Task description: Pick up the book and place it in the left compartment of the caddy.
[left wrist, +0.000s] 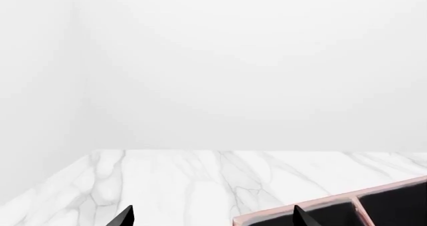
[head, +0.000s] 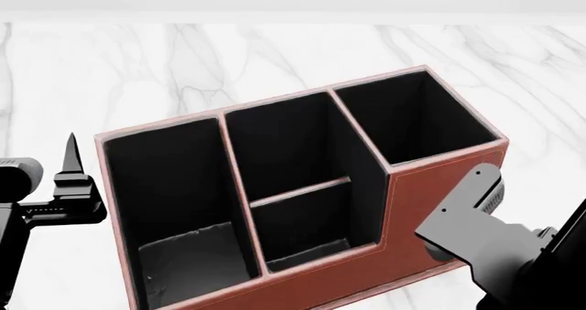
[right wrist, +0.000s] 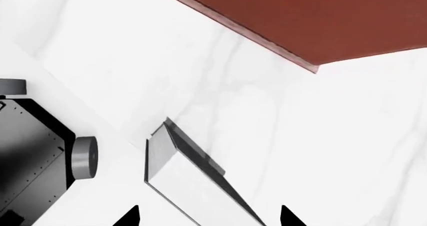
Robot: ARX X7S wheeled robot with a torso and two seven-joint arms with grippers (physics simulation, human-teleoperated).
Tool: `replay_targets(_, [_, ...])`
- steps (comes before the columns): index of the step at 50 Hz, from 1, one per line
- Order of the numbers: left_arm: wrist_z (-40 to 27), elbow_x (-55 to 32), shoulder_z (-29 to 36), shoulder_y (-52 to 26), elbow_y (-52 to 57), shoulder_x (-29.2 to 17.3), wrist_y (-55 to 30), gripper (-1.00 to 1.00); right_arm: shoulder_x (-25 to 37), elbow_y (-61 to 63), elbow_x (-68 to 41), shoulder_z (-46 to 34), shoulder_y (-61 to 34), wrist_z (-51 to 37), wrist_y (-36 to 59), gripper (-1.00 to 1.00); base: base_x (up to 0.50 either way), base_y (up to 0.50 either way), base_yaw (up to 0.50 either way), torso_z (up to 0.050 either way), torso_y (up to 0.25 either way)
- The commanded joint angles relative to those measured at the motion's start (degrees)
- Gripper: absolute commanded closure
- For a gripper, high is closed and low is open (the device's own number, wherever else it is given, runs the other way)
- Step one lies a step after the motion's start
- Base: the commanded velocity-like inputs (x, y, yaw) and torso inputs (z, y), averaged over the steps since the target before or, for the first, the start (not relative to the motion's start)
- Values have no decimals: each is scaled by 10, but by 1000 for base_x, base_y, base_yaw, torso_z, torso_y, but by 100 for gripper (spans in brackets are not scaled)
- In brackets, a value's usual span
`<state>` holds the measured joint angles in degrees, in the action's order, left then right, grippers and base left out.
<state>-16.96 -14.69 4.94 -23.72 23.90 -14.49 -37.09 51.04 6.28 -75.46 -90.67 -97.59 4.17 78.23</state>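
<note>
Head view: left gripper (head: 71, 160) beside the caddy (head: 403, 207), spread apart; right gripper (right wrist: 208, 217) likewise, empty.

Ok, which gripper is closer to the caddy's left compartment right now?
Left. The left gripper sits just outside the caddy's left wall, beside the left compartment. The right gripper is off the caddy's front right corner, past the other bays.

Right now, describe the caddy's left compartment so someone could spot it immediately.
On the marble table stands a reddish-brown caddy with a black interior. Its left compartment is the long, narrow bay at the left end, beside the left gripper. Unlike the middle bay, no crossbar divides it.
</note>
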Motion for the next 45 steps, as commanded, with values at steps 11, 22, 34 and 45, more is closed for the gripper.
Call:
replay_targets(11, [-5, -6, 1, -3, 5, -4, -3, -100, -19, -26, 34, -23, 28, 30, -39, -100, 0, 0, 0, 0, 0])
replay_targets(22, [-7, -8, 3, -5, 3, -5, -2, -100, -25, -41, 46, -34, 50, 40, -59, -100, 0, 0, 0, 0, 0])
replay_targets(34, [-10, -14, 2, -7, 8, -7, -5, -100, -29, -51, 44, -48, 75, 42, -60, -100, 0, 0, 0, 0, 0])
replay_targets(45, [-14, -19, 1, -10, 11, -8, -9, -100, -37, -72, 44, -58, 100, 40, -64, -100, 0, 0, 0, 0, 0])
